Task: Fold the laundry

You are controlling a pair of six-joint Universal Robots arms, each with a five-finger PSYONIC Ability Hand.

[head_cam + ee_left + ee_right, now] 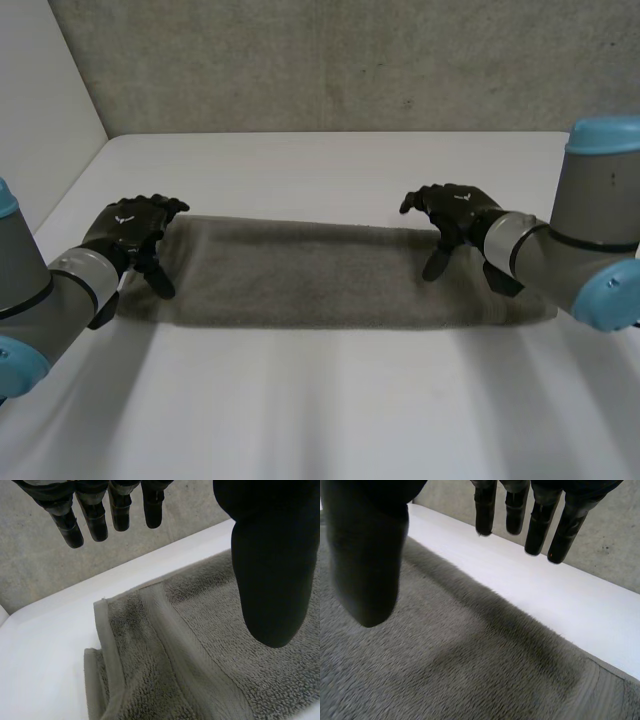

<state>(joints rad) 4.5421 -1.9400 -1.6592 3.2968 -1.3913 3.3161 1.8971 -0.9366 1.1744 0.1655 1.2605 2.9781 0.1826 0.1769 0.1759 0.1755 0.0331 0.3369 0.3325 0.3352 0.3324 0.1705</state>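
A grey towel [310, 270] lies as a long strip across the middle of the frame on the white surface [330, 160]. It seems to be folded once already, with 2 layers showing at its left end. The left robot hand [130, 228] and right robot hand [455, 212] are over its ends, fingers spread, gripping nothing. Further folds probably remain.

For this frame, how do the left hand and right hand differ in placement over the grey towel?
The left hand is at the towel's left end, by its far corner; the right hand is over the far edge, inward of the right end. At the left hand's fingertips lies a hemmed corner; at the right hand's, the plain long edge. Both are open, thumb apart from fingers, pinching nothing.
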